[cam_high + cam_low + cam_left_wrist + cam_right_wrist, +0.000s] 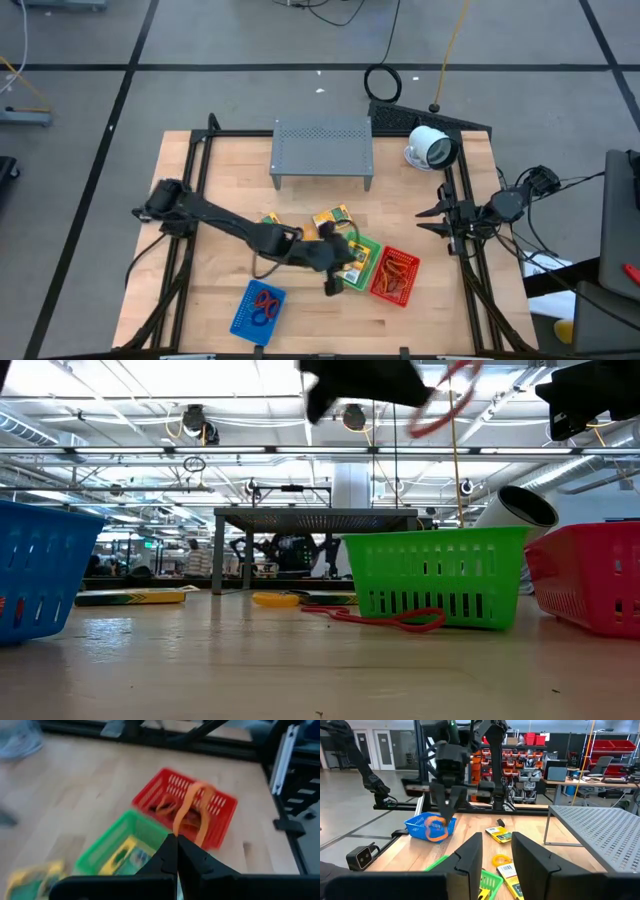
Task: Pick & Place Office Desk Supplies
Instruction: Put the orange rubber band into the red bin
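Note:
My left gripper (pixel 333 268) hangs over the green basket (pixel 358 262), shut on an orange rubber band (pixel 192 807). Seen from the low view, the gripper (pixel 365 380) and band (pixel 447 405) are high above the table. The green basket (pixel 120 850) holds yellow packets with green labels. The red basket (pixel 394 276) beside it holds more orange bands. Two yellow packets (pixel 331 217) lie flat on the wood behind the baskets. Another band (pixel 392 620) lies on the table before the green basket. My right gripper (pixel 497 857) waits open at the table's right edge. My left gripper pinches one end of the band's loop (pixel 178 829) between its two shut fingertips. The fingers slant downward from the table's left side. The rest of the loop (pixel 436 829) dangles slack below the fingers, lifted clear of the baskets and the table.
A grey perforated shelf (pixel 322 150) stands at the far middle, with a white round device (pixel 431 148) to its right. A blue basket (pixel 258 308) with red and blue items sits near the front edge. Bare wood lies at the left and front right.

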`<control>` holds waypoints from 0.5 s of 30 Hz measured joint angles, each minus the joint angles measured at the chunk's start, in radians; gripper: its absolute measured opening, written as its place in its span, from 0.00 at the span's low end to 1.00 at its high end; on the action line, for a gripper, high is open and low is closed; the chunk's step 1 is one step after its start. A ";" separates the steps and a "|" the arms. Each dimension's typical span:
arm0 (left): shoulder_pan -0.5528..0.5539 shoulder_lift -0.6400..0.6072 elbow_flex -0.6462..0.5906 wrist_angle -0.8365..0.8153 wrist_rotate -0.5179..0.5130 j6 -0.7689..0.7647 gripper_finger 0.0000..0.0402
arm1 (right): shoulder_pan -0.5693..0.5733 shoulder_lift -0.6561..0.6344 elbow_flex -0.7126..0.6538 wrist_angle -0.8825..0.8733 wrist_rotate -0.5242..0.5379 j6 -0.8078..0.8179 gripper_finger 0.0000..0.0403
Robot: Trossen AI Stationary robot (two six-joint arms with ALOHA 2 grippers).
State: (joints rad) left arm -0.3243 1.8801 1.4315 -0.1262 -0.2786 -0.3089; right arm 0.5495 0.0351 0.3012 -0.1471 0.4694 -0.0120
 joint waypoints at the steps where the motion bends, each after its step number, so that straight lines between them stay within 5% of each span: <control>1: 0.006 0.027 0.026 0.010 0.018 0.022 0.00 | 0.000 0.000 0.000 0.000 0.000 0.000 0.24; 9: 0.042 0.255 0.350 -0.027 0.184 0.158 0.00 | 0.000 0.000 0.000 -0.002 0.000 0.000 0.24; 15: 0.068 0.423 0.575 -0.057 0.217 0.173 0.00 | 0.000 0.000 0.000 0.000 0.000 0.000 0.23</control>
State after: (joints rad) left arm -0.2564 2.3033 2.0061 -0.1828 -0.0618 -0.1356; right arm 0.5499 0.0349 0.3010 -0.1471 0.4694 -0.0120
